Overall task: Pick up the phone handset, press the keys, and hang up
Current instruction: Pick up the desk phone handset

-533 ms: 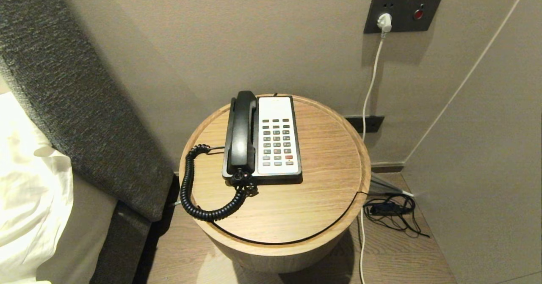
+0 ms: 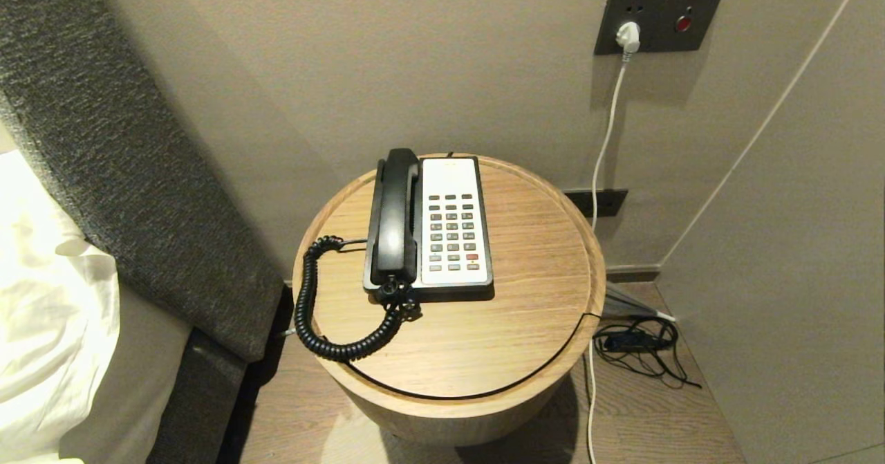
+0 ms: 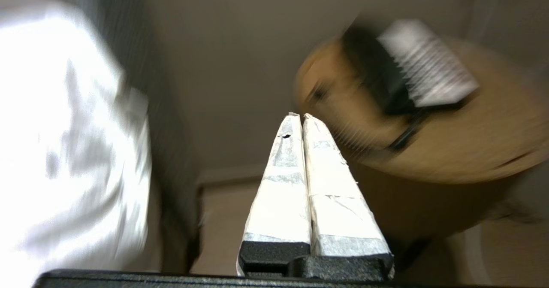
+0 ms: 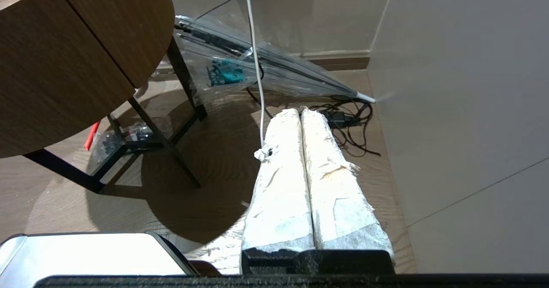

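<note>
The black phone handset [image 2: 395,218] lies in its cradle on the left side of the phone base, on the round wooden table [image 2: 525,298]. Its coiled cord [image 2: 308,312] loops off the table's left edge. The keys [image 2: 453,232] form a grid on the white faceplate to the handset's right. The handset also shows in the left wrist view [image 3: 373,75], with the keys [image 3: 426,67] beside it. My left gripper [image 3: 301,115] is shut and empty, above and to the left of the table. My right gripper [image 4: 300,110] is shut and empty, high over the floor right of the table.
A grey headboard [image 2: 124,146] and white bedding [image 2: 48,312] stand left of the table. A wall plate [image 2: 657,21] with a red button holds a white plug and cable. A folded clear umbrella [image 4: 266,69] and tangled black cables [image 4: 347,120] lie on the floor at the right.
</note>
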`<state>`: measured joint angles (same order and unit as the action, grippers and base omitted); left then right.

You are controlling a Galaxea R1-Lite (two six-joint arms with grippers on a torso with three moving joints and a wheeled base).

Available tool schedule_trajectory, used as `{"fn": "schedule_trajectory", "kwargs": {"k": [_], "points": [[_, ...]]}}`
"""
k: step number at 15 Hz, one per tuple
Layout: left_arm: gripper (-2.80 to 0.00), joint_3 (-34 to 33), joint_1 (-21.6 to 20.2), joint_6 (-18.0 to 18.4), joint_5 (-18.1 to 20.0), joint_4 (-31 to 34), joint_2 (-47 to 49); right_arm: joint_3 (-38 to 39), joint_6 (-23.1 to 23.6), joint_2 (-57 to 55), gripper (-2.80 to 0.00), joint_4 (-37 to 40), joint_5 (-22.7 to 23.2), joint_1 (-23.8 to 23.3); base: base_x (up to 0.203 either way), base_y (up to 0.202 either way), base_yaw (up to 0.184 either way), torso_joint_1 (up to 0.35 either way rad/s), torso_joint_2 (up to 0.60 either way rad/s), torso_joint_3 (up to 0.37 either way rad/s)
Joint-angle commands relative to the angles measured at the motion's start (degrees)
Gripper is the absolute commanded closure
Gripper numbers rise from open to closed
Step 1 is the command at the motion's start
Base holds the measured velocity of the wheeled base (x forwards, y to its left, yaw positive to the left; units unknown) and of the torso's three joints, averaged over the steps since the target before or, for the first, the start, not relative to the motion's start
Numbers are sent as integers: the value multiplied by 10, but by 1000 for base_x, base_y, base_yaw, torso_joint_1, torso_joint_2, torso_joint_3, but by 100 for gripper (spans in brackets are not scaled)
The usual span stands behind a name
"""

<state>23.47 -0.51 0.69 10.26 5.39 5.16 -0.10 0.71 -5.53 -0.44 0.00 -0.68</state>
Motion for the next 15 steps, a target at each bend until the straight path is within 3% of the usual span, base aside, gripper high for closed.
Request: {"fn": "schedule_trajectory", "kwargs": {"k": [1, 5, 9, 10, 12, 15], "points": [[0, 165, -1, -16, 52, 61, 120, 0, 0, -1, 0, 0, 0, 0, 0, 0, 0, 0, 0, 0], [0, 452, 20, -76, 153, 187, 487, 0, 2, -1, 0, 2, 0, 0, 0, 0, 0, 0, 0, 0], [0, 641, 128, -113, 152, 248, 771, 0, 3, -1, 0, 1, 0, 0, 0, 0, 0, 0, 0, 0], [-280, 689, 160, -119, 143, 260, 824, 0, 3, -1, 0, 1, 0, 0, 0, 0, 0, 0, 0, 0], [-280, 753, 246, -127, 86, 275, 893, 0, 2, -1, 0, 1, -1, 0, 0, 0, 0, 0, 0, 0], [-280, 799, 322, -129, -34, 288, 954, 0, 2, -1, 0, 1, 0, 0, 0, 0, 0, 0, 0, 0]]}}
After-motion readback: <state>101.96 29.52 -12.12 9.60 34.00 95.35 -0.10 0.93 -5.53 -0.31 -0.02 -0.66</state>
